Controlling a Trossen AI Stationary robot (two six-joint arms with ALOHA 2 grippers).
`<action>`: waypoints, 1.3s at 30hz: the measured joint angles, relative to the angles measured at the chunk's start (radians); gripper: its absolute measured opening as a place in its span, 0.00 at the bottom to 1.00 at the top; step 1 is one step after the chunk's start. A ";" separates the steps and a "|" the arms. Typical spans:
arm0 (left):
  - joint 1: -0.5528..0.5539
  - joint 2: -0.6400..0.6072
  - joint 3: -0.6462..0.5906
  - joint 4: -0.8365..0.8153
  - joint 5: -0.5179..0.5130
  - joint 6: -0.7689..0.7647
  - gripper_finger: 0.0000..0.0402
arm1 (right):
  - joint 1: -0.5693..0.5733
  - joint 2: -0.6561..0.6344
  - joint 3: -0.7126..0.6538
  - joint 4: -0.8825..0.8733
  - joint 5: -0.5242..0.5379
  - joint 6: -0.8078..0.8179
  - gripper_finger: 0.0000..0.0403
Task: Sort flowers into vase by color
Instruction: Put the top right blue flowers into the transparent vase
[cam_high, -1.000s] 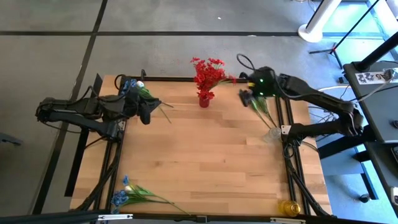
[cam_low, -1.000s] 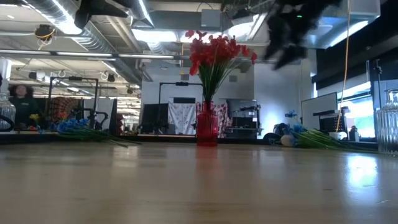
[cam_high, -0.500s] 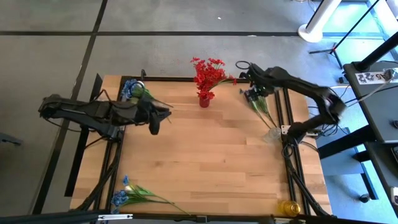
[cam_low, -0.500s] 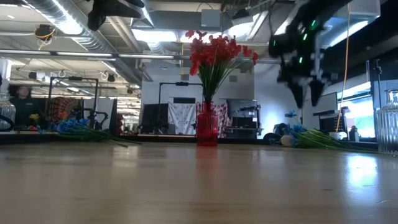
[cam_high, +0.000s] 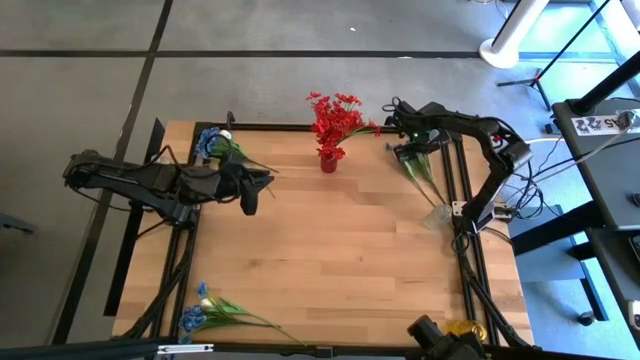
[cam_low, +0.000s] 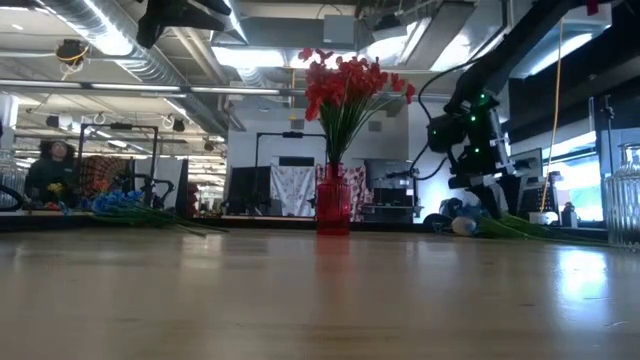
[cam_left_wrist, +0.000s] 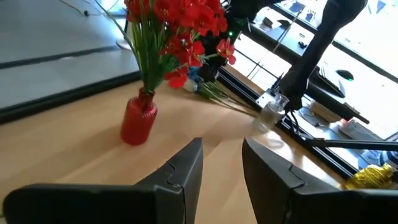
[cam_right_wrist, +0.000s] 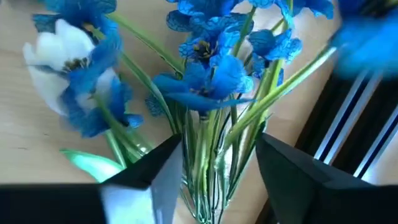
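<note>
A bundle of blue and white flowers (cam_high: 421, 172) lies flat at the table's far right edge. My right gripper (cam_high: 410, 152) is low over it, pointing down and open. In the right wrist view its fingers (cam_right_wrist: 155, 168) stand on either side of the green stems (cam_right_wrist: 211, 162), just below the blue blossoms (cam_right_wrist: 208, 74). A red vase (cam_high: 328, 161) holding red flowers (cam_high: 335, 115) stands upright at the far middle. My left gripper (cam_high: 250, 200) hangs open and empty left of the vase (cam_left_wrist: 138, 118). Two more blue bundles lie at far left (cam_high: 215, 143) and near left (cam_high: 205, 312).
A clear glass vase (cam_high: 437, 215) stands at the right edge, near the stem ends of the far-right bundle. A yellow vase (cam_high: 465, 331) stands at the near right corner. Black frame rails (cam_high: 462, 190) run along both side edges. A person (cam_low: 55, 170) sits beyond the table.
My right gripper came down from well above the table and turned to point down over the far-right blue bundle, ending just above it. My left gripper slid a little toward the table's right and then kept still. No flower has moved.
</note>
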 joint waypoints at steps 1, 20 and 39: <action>0.002 0.000 0.000 0.002 0.000 0.003 0.27 | 0.000 0.000 0.000 0.000 0.000 -0.001 0.47; 0.008 -0.026 0.000 0.009 0.004 -0.005 0.27 | 0.009 -0.065 0.001 0.010 -0.020 -0.151 0.03; 0.008 -0.144 0.000 0.027 -0.053 0.047 0.27 | 0.460 -0.509 0.002 0.136 -0.154 -0.007 0.01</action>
